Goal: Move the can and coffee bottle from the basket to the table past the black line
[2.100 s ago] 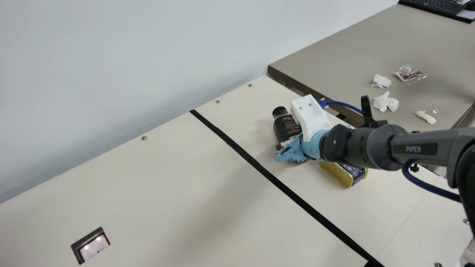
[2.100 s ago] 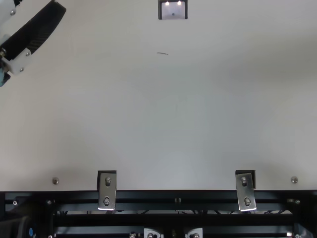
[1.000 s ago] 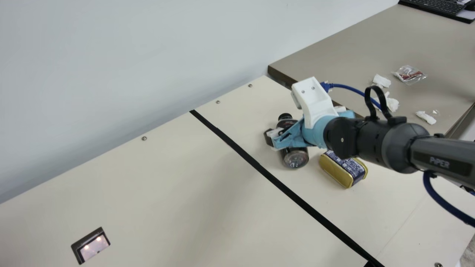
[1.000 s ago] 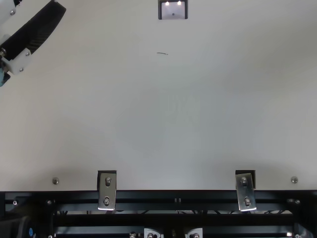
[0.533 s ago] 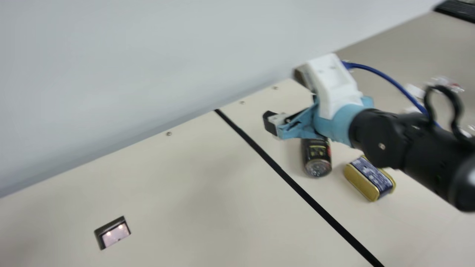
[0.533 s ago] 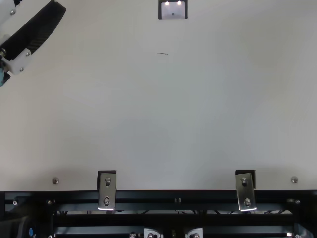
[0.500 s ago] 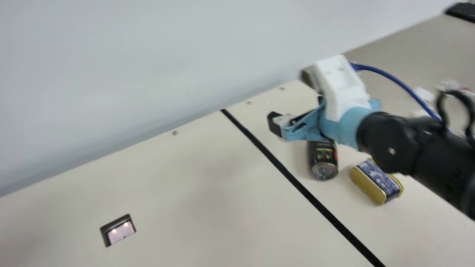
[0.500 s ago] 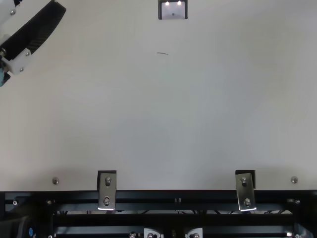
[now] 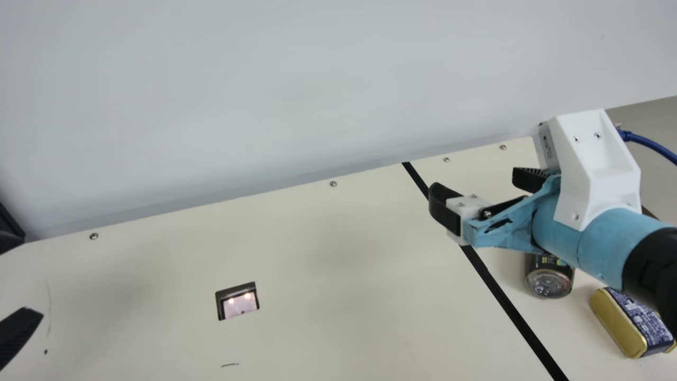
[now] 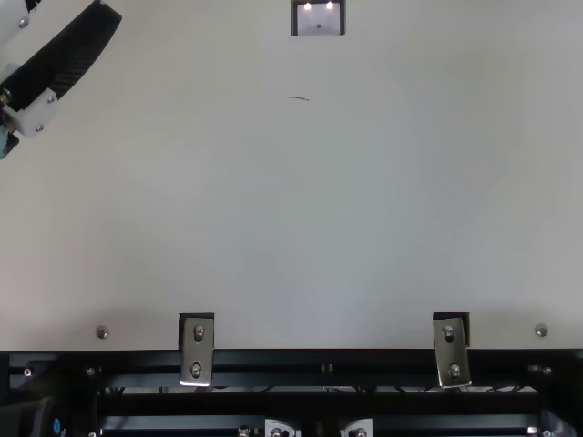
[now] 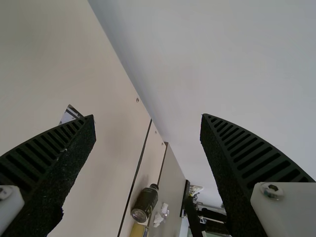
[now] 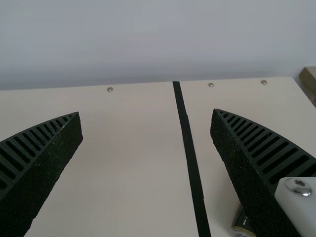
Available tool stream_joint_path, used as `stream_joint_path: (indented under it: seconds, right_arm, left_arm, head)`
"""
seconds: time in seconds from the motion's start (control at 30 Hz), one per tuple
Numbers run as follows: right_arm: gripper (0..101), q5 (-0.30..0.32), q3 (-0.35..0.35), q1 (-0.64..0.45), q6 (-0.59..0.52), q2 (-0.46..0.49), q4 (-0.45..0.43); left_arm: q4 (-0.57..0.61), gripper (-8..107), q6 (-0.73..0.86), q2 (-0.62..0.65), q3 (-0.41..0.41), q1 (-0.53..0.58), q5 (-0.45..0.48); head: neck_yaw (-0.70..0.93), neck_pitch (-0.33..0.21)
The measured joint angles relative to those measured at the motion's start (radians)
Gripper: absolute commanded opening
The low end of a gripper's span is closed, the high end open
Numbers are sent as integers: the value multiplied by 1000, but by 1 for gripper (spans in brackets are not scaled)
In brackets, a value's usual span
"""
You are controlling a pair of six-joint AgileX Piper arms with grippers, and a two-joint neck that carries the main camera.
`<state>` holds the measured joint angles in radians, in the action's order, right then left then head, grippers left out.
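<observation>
The dark coffee bottle (image 9: 549,283) lies on its side on the table, right of the black line (image 9: 512,307); my right arm hides its upper part. Beside it rests the gold-and-blue can (image 9: 619,324), partly behind that arm. My right gripper (image 9: 477,184) is above the table near the line, open and empty. At the left edge of the main view, my left gripper (image 9: 31,276) has its fingers apart. The left wrist view shows the left gripper (image 11: 148,117) open, with the bottle (image 11: 145,201) and can (image 11: 138,230) far off. In its own view, the right gripper (image 12: 146,112) holds nothing.
A wall (image 9: 296,79) runs behind the cream table (image 9: 344,254). A small recessed panel (image 9: 238,300) is set into the tabletop. A grey-brown desk (image 9: 648,124) adjoins at the right. Metal brackets (image 10: 197,350) sit on the table's edge in the top view.
The camera has turned left, bringing my left gripper into the main view. My right gripper has let go of the coffee bottle, lifted off and drawn leftward toward the line.
</observation>
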<state>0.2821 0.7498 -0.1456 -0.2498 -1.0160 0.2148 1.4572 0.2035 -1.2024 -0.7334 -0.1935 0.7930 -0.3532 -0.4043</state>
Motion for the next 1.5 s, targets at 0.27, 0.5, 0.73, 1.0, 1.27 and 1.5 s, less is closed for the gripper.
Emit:
stream_joint_path:
  seconds: [0.27, 0.5, 0.73, 1.0, 1.27, 1.5]
  right_arm:
    - [101, -7, -6, 11, 27, 5, -25]
    - [101, -23, -44, 32, 87, 55, -85]
    - [101, 4, -103, 51, 135, 162, -141]
    - [101, 74, -194, 57, 170, 348, -198]
    - [101, 157, -286, 66, 193, 547, -229]
    - [101, 236, -371, 81, 220, 713, -253]
  left_arm:
    - [-58, 90, 7, 35, -26, 32, -46]
    - [-229, 90, 35, 138, -48, 143, -209]
    - [-461, 90, -3, 244, -10, 255, -373]
    - [-753, 90, -127, 384, 59, 309, -385]
    - [-1008, 90, -254, 567, 119, 307, -267]
    - [-1146, 90, -263, 738, 187, 292, -142]
  head:
    - [0, -5]
    - [0, -5]
    - [0, -5]
    - [0, 0]
    - [0, -5]
    - [0, -5]
